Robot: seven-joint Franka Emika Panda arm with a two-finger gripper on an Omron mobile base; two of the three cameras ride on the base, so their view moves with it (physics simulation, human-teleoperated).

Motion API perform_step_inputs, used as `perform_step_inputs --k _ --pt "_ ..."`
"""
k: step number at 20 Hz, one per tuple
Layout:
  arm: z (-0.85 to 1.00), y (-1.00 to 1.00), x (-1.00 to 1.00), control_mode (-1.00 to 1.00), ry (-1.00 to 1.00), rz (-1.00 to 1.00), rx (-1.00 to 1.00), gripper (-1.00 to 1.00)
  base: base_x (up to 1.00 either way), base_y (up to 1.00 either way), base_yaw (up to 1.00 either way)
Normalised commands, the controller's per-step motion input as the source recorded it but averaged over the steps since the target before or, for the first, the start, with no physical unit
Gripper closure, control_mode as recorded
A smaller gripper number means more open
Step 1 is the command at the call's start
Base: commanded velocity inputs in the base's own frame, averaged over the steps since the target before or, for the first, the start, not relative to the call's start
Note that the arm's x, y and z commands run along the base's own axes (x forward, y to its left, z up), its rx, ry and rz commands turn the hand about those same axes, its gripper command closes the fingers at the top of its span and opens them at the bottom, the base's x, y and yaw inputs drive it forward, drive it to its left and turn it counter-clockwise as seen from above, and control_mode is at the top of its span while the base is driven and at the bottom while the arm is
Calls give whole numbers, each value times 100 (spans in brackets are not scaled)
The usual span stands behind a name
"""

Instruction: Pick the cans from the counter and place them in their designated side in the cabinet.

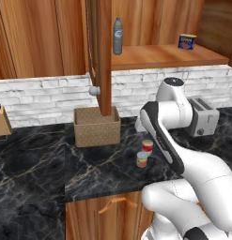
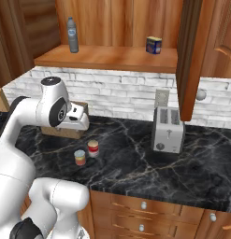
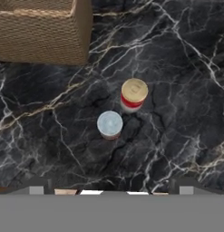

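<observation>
Two cans stand close together on the black marble counter (image 1: 37, 173). The red can (image 3: 133, 95) has a white band and a pale lid; it also appears in both base views (image 1: 147, 146) (image 2: 93, 148). The shorter orange-red can (image 3: 109, 124) with a grey-blue top stands just in front of it (image 1: 142, 159) (image 2: 80, 157). My gripper (image 3: 111, 186) hangs above them, open, with nothing between its fingers. In the right base view the hand (image 2: 77, 117) hovers behind and above the cans. The cabinet shelf (image 1: 159, 56) (image 2: 107, 57) lies high behind, its narrow door (image 1: 105, 56) (image 2: 189, 60) swung open.
A woven tan basket (image 1: 96, 126) (image 3: 41, 31) sits behind the cans. A silver toaster (image 1: 202, 116) (image 2: 168, 130) stands to the right. On the shelf are a clear bottle (image 1: 118, 36) (image 2: 72, 35) and a blue tin (image 1: 187, 41) (image 2: 154, 45).
</observation>
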Motion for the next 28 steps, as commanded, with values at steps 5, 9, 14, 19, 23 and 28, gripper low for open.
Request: perform_step_inputs --k 5,9,14,19,23,28 --pt "-17 0 14 -100 2 0 0 -100 0 0 0" --pt "-12 0 12 -100 7 0 0 -100 0 0 0" --pt "-14 0 11 -100 4 0 0 -100 0 0 0" --pt "-19 1 13 -100 2 0 0 -100 0 0 0" --pt "-23 3 17 -100 2 0 0 -100 0 0 0" --pt "-21 4 12 -100 1 0 0 -100 0 0 0"
